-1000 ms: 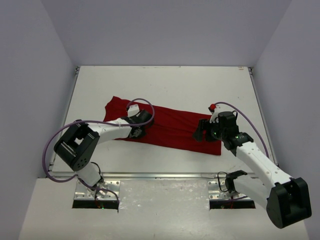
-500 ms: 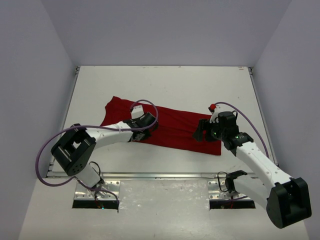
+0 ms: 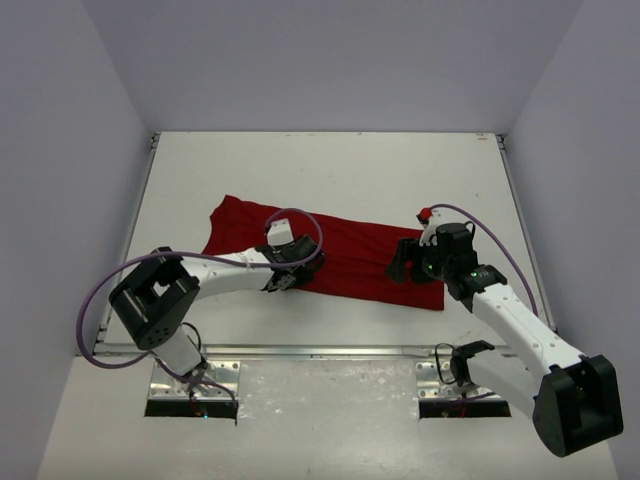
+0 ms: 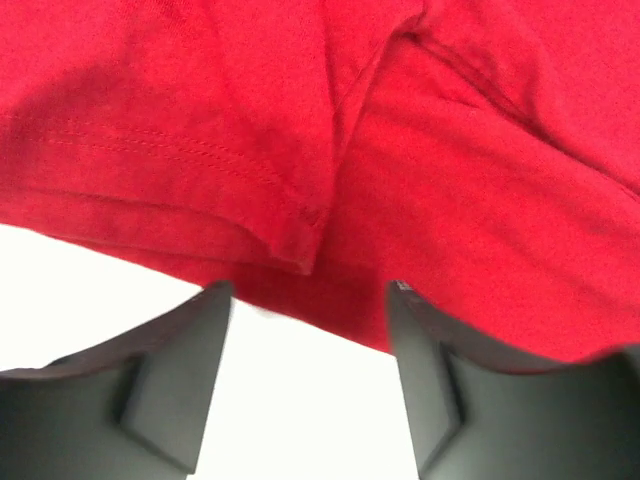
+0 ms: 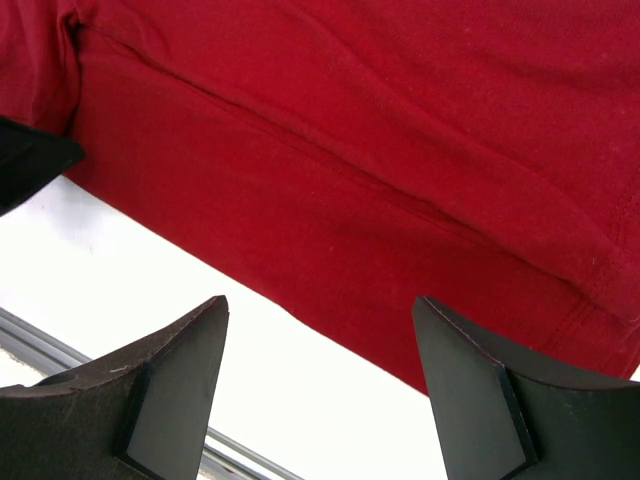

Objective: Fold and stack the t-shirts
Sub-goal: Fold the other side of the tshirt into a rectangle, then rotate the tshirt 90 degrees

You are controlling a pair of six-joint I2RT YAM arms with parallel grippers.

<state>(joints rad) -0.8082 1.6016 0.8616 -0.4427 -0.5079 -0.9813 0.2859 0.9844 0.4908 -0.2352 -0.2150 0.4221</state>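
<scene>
One dark red t-shirt [image 3: 340, 250] lies flattened in a long band across the white table [image 3: 330, 165]. My left gripper [image 3: 283, 277] sits at its near edge, left of the middle. In the left wrist view this gripper [image 4: 310, 292] is open. Bare table shows between its fingers and the t-shirt [image 4: 420, 150] begins just past the fingertips, with a folded sleeve hem [image 4: 290, 235] ahead. My right gripper [image 3: 401, 264] hovers over the shirt's right end. In the right wrist view it [image 5: 320, 302] is open and empty above the shirt's near edge [image 5: 330, 300].
A metal rail [image 3: 300, 351] runs along the table's near edge, also visible as the rail [image 5: 40, 350] at lower left in the right wrist view. Grey walls close the table in on the left, back and right.
My left gripper slid to the right along the shirt's near edge and opened, letting go of the cloth. The right arm has not moved.
</scene>
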